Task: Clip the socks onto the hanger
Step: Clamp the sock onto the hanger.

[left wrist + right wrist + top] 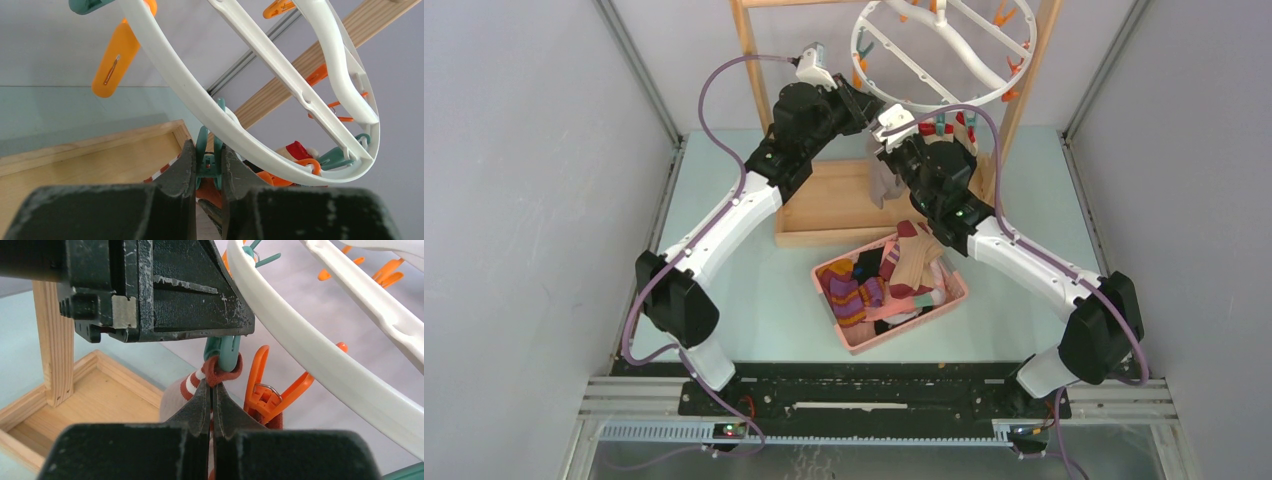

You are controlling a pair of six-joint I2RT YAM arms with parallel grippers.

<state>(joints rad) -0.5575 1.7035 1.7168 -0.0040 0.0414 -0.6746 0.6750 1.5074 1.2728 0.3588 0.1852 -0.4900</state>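
Pale green tabletop (754, 290) below. My left gripper (207, 165), near-closed, squeezes teal plastic clip (204, 145) on white plastic ring hanger (167, 65); right gripper (212, 400) clamps maroon-white striped fabric sock (190, 384) at clip mouth. Light, floppy; I'd grip cuff.

Just below the teal clip (226, 352) you see the right gripper (212, 390) pinching the striped sock (191, 384); an orange clip (260, 390) hangs beside that clip.
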